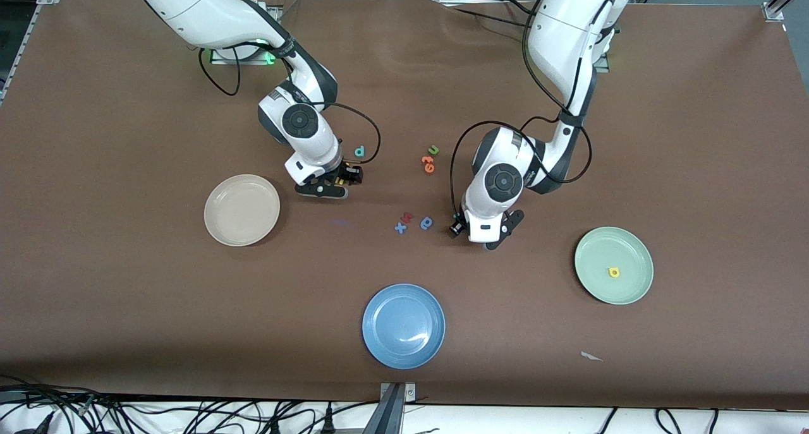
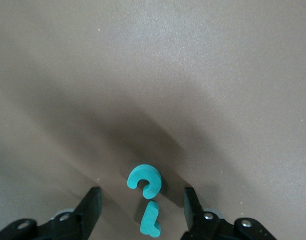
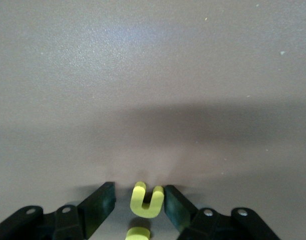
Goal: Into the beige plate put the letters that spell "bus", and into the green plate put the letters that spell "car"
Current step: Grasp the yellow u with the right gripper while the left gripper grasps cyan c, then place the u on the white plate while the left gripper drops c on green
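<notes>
On the brown table [image 1: 126, 295], near the beige plate [image 1: 218, 229], your right gripper [image 3: 138, 200] brackets the yellow u [image 3: 145, 201] without clenching, while your left gripper [image 2: 142, 205] stands released around the teal c [image 2: 142, 180] and r [image 2: 150, 220].

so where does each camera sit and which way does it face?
Front: high across the table, facing both arm bases; shows both arms, three plates including the green plate, loose letters.
Left wrist: on the left arm, looking down past the left gripper at a teal c and teal r.
Right wrist: looking down past the right gripper at a yellow u.
Shared: the brown table.
</notes>
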Robot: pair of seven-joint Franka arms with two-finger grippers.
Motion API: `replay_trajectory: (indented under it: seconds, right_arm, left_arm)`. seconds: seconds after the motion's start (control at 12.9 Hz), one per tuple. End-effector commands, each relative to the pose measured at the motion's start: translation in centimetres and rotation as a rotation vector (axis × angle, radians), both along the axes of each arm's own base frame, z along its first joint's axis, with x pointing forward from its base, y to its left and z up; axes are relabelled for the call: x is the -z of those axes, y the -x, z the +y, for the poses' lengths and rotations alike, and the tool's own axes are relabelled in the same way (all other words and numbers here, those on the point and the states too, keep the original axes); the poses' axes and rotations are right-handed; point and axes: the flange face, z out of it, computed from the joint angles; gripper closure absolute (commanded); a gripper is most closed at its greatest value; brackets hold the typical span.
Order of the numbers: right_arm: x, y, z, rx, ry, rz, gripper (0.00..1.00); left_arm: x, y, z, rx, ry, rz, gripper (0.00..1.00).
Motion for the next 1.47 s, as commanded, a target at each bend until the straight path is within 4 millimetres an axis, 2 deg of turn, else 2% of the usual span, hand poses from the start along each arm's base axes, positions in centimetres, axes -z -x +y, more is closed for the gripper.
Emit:
replay_trajectory:
  seconds: [0.0,0.31,0.39,0.47,0.62,0.93,1.01,1.16,1.4]
  right_arm:
    - [0.8,1.1,-0.6,-0.002,0.015,0.002,0.62]
    - [1.0,1.4,-0.7,-0.006,0.02,0.006,0.87]
    - [0.7,1.4,-0.7,-0.009,0.02,0.001,0.87]
    - [0.0,1.1,-0.7,-0.013,0.021,-0.01,0.88]
    - [-3.0,0.6,-1.2,-0.045,0.055,-0.033,0.9]
    - [-6.7,-0.7,-3.6,-0.12,0.128,-0.034,0.91]
    - [-7.7,-1.4,-5.0,-0.137,0.136,-0.035,0.91]
    - [-9.2,-3.0,-9.4,-0.196,0.162,-0.025,0.91]
    - [-9.3,-5.2,-15.6,-0.282,0.164,-0.009,0.91]
  left_arm:
    - [-0.3,-0.1,0.7,-0.027,-0.008,-0.006,0.6]
    - [-0.4,-0.5,1.1,-0.021,-0.009,-0.012,0.67]
    - [-0.5,-0.5,1.1,-0.021,-0.009,-0.013,0.68]
    - [-0.4,-0.5,1.2,-0.02,-0.01,-0.013,0.7]
    - [-0.4,-0.5,1.2,-0.02,-0.01,-0.013,0.76]
    - [-0.7,-0.7,1.2,-0.018,-0.009,-0.015,0.84]
    - [-1.2,-1.3,1.9,-0.019,-0.015,-0.023,0.85]
    - [-3.0,-2.9,3.2,-0.005,-0.017,-0.038,0.86]
    - [-5.8,-6.4,7.7,0.078,-0.005,-0.005,0.86]
